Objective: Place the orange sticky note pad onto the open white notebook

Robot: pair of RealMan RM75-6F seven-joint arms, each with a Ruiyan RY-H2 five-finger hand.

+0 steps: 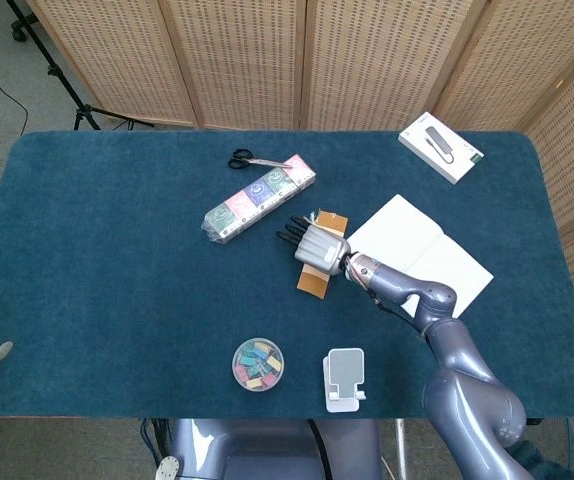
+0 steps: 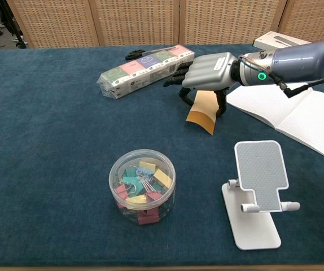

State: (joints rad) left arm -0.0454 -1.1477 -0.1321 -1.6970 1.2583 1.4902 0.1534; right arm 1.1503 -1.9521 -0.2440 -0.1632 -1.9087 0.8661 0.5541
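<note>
Here, going from the left, a long pack of tissues [image 1: 258, 199] lies on the blue table [image 1: 97, 260], with black scissors [image 1: 247, 159] at its twelve o'clock. Toward six o'clock on the table sits a round tub of coloured clips [image 2: 141, 186]. Next to it, at its three o'clock, stands a white phone stand [image 2: 257, 192]. In the middle, the right hand [image 1: 317, 243] is clamped on the orange sticky note pad [image 2: 203, 112]. Its fingers squeeze the long sides of the pad, and the pad looks tipped up, with its low end near the table. The pad is just beside the open white notebook [image 1: 422, 253], at the notebook's nine o'clock, not on it. A white box [image 1: 441, 146] lies at the table's two o'clock corner. The left hand is not to be seen.
</note>
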